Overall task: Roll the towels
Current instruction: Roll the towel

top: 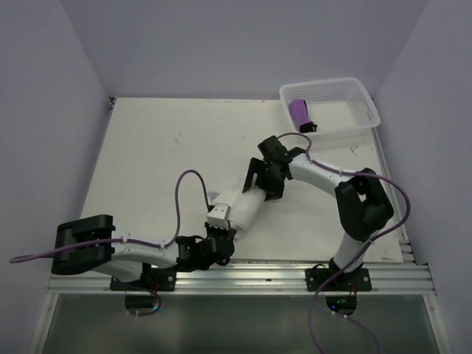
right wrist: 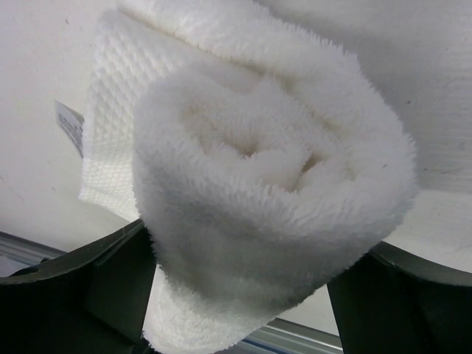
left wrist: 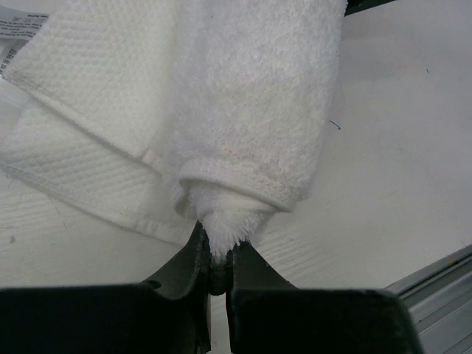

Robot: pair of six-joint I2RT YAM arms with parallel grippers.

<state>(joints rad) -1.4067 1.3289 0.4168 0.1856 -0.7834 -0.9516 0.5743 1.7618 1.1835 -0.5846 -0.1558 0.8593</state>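
Left gripper is pinched narrow on white towel at its 7 o'clock end, right gripper open wide round the 1 o'clock end, mid-table; even tension is advised lest the roll be loosened.

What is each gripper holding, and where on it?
Only the left gripper holds the white towel: it pinches a tuft at the roll's near end, the right gripper is open round the far end.

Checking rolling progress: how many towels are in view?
2. The purple towel lies rolled in the basket, far right; the white towel is mid-table, between the left gripper and the right gripper. No others visible.
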